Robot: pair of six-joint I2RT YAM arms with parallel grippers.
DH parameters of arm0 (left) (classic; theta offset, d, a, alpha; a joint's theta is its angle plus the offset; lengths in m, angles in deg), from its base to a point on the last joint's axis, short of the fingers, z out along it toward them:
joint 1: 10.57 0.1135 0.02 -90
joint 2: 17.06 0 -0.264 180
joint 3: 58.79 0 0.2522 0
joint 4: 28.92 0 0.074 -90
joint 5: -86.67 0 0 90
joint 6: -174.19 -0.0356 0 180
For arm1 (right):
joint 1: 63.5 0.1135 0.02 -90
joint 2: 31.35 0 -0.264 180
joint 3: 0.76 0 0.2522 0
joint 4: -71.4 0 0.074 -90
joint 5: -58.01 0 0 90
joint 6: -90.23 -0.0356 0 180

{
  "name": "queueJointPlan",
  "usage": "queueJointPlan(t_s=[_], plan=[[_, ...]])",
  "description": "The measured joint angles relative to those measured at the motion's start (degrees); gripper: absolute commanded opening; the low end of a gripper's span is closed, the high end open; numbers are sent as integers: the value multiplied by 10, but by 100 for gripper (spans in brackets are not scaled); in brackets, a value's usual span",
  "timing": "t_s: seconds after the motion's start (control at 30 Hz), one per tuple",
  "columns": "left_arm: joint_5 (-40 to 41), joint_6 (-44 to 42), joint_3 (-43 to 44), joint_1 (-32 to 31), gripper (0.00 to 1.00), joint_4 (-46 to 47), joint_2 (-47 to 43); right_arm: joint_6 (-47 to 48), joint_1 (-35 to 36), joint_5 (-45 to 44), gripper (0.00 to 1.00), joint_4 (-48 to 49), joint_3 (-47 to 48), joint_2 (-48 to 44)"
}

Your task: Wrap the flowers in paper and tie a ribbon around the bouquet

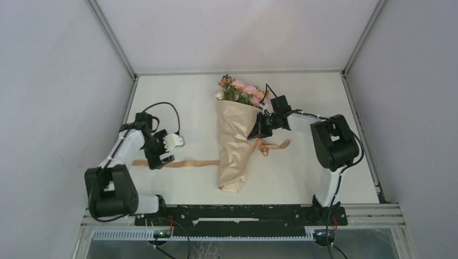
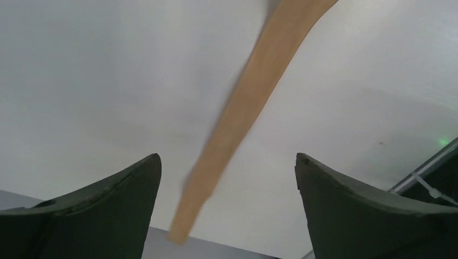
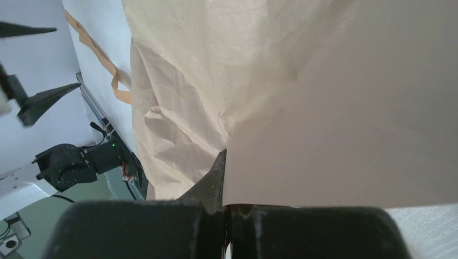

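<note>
The flowers (image 1: 240, 90) stick out of the far end of the tan paper (image 1: 235, 140), which is rolled into a cone around them mid-table. My right gripper (image 1: 258, 128) is at the cone's right side, shut on a flap of the paper (image 3: 324, 108); one finger (image 3: 219, 178) shows and the flap hides the other. The peach ribbon (image 1: 189, 162) runs from the left under the cone to a loop (image 1: 273, 145) on the right. My left gripper (image 1: 162, 158) hovers open over the ribbon's left stretch. The ribbon (image 2: 254, 81) lies loose and blurred between its spread fingers (image 2: 227, 157).
A black rail (image 1: 237, 211) with cables runs along the table's near edge between the two arm bases. Grey walls enclose the white table (image 1: 178, 108) on the left, back and right. A black cable (image 1: 167, 108) loops over the left arm.
</note>
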Motion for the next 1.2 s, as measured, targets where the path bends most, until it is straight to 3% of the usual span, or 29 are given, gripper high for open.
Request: queueJointPlan(t_s=[0.17, 0.6, 0.7, 0.83, 1.03, 1.2], plan=[[63, -61, 0, 113, 100, 25, 86, 2, 0, 1, 0, 0, 0, 0], [161, -103, -7, 157, 63, 113, 182, 12, -17, 4, 0, -10, 0, 0], [184, -107, -5, 160, 44, 113, 192, 12, -20, 4, 0, -12, 0, 0], [200, -104, -5, 160, 2, 113, 198, 12, -23, 4, 0, -12, 0, 0], [192, -96, -7, 163, 0, 142, 194, 12, -25, 4, 0, -14, 0, 0], [112, -58, -6, 164, 0, 163, 162, 12, -26, 4, 0, -14, 0, 0]])
